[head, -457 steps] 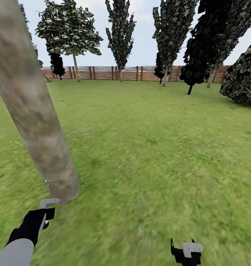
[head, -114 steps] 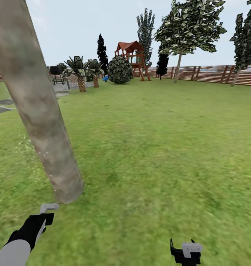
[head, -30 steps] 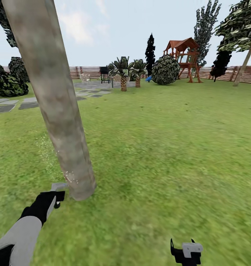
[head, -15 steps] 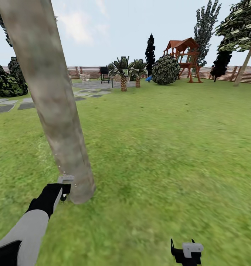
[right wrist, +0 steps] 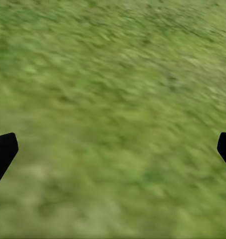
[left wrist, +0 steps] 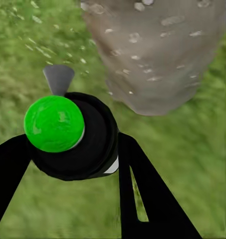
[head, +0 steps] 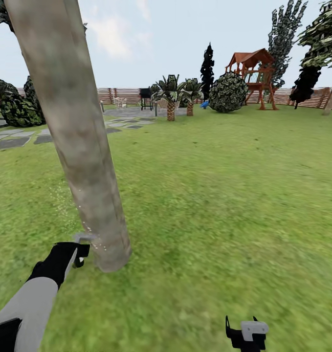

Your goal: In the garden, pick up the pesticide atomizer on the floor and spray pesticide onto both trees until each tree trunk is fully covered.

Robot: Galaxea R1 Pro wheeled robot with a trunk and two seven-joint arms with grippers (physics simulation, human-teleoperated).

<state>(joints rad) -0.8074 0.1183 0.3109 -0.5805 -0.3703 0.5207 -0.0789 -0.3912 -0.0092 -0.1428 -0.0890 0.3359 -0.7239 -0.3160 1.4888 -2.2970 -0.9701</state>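
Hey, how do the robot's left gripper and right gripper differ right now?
The left gripper is shut on the pesticide atomizer; the right gripper is open, with nothing between its fingers. The left gripper is reached out beside the base of the tree trunk, which is speckled with white pesticide, while the right gripper hangs low over bare grass, apart from the trunk. Both have black fingers.

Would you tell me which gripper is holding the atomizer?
The left gripper: its fingers clamp the pesticide atomizer beside the tree trunk; the right gripper is empty.
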